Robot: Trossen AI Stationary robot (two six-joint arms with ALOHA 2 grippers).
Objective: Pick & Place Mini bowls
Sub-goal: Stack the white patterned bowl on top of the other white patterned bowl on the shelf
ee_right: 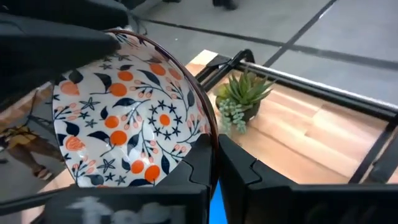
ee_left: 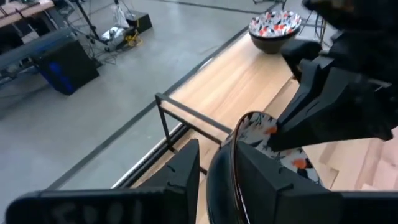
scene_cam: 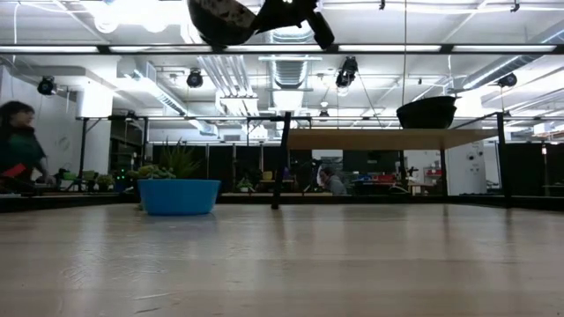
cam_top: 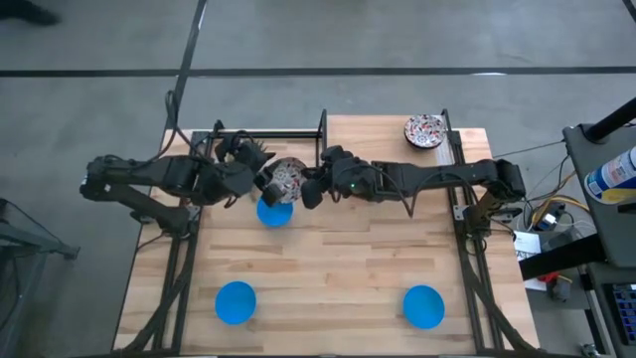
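Observation:
A white floral mini bowl [cam_top: 286,179] hangs tilted on edge in the air, between my left gripper [cam_top: 264,179] and my right gripper [cam_top: 307,189]. Only my right gripper is shut on it. Under it, a blue bowl [cam_top: 274,212] rests on its base on the table and shows in the low view [scene_cam: 179,195]. Two more blue bowls [cam_top: 236,301] [cam_top: 423,305] sit near the table's near edge. Another floral bowl [cam_top: 424,130] stands on the raised shelf at the far right [ee_left: 273,28]. A third floral bowl is out of view. My left gripper [ee_left: 217,155] is part open around the floral bowl's rim [ee_left: 234,146] on its left side, one finger inside the bowl and one outside. The bowl is lifted clear and tilted on edge. My right gripper [ee_right: 214,149] pinches the opposite rim [ee_right: 210,127], coming level from the table's right, one finger on the patterned inside and one on the dark outside.
A small green plant [ee_right: 242,99] stands near the far edge beside the black frame rail [ee_right: 298,78]. The raised wooden shelf [scene_cam: 388,138] spans the far right. Bare wood [cam_top: 338,268] lies between the near blue bowls.

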